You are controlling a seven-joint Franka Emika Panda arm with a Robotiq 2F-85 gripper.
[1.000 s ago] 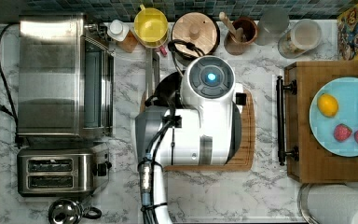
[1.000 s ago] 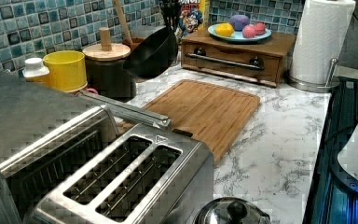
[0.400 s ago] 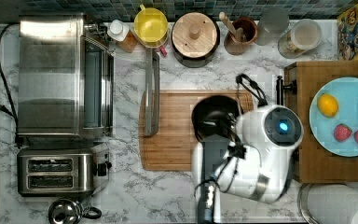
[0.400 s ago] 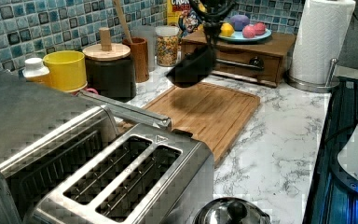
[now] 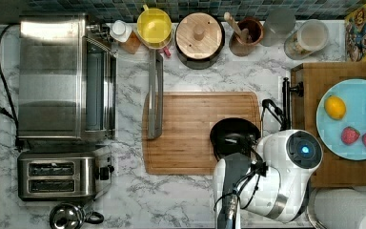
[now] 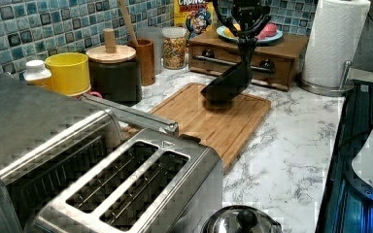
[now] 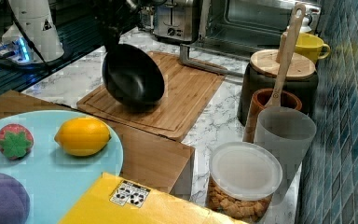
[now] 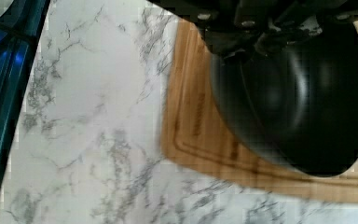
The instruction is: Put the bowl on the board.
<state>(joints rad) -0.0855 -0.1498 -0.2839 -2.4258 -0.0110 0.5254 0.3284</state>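
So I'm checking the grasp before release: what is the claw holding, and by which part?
The claw holds the black bowl by its rim, at the upper edge, so it hangs tilted just above the board.

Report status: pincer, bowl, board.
Pincer shut on bowl rim. Bowl tilted, low over board, at the top view's right end; contact unclear. Oven door handle overlaps board's other end, away from the bowl.

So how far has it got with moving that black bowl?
Done: the bowl is lifted and hangs over the board, near the end by the wooden tray. In hand: the gripper holds its rim, tilted. Left: lower it flat and let go.
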